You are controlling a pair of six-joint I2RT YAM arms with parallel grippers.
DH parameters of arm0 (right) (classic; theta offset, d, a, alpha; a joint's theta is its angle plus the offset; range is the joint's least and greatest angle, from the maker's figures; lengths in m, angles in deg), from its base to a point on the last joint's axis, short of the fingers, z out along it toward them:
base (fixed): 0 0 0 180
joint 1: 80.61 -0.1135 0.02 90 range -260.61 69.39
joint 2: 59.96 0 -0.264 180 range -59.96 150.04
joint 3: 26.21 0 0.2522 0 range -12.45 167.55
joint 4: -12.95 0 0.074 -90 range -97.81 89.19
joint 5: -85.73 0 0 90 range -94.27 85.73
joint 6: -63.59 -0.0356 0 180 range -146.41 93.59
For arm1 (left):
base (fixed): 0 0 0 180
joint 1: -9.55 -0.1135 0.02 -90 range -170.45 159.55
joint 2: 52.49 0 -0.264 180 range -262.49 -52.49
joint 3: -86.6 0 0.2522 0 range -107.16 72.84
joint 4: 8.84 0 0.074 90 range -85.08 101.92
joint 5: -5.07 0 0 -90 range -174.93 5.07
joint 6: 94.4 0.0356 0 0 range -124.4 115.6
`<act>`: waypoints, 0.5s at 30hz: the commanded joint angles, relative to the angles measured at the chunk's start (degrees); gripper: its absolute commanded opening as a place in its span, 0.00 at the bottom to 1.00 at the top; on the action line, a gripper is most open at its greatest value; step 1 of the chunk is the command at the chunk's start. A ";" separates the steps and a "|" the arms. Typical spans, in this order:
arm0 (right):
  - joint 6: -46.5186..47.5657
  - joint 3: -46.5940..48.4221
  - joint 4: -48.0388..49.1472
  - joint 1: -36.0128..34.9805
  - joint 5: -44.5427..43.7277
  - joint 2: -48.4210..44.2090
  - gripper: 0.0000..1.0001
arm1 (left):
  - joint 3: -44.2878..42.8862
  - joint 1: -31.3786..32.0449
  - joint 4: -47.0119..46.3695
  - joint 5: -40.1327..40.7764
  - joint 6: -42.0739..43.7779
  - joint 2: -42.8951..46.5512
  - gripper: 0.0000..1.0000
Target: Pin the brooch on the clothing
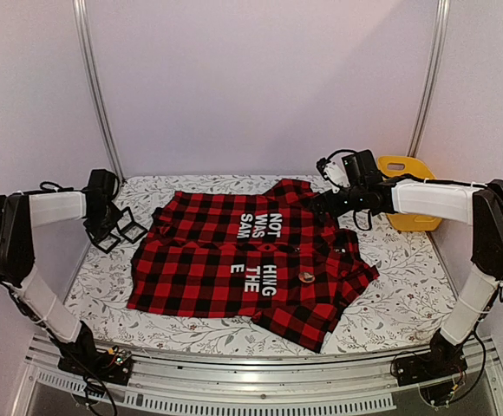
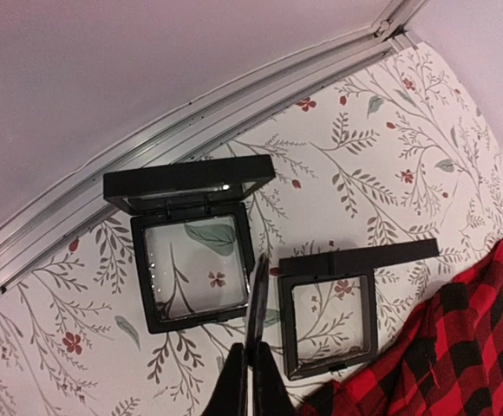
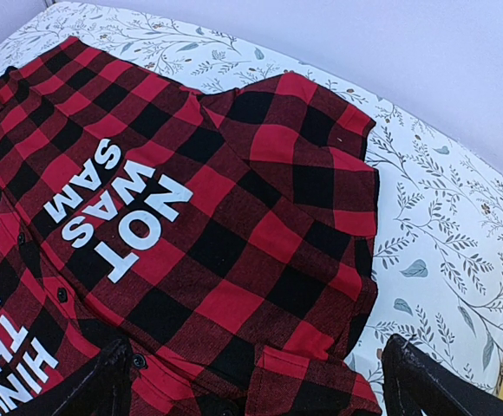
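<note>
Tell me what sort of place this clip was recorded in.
Probably a robotics lab test cell, not a home: plain pale walls framed by aluminium posts, two arms bolted to a metal rail, and a floral-clothed tabletop.

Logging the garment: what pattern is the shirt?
The shirt: red-and-black check, best in right wrist view.

One open black display case (image 2: 191,260) and a second display case (image 2: 331,319) stand side by side near the floral tabletop's (image 1: 408,286) far left corner. A yellow basket (image 1: 410,192) lies at its far right edge.
</note>
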 commanded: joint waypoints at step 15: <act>-10.15 -4.02 8.13 4.69 13.66 -14.72 0.99 | 8.87 40.47 -54.94 31.49 71.85 16.96 0.00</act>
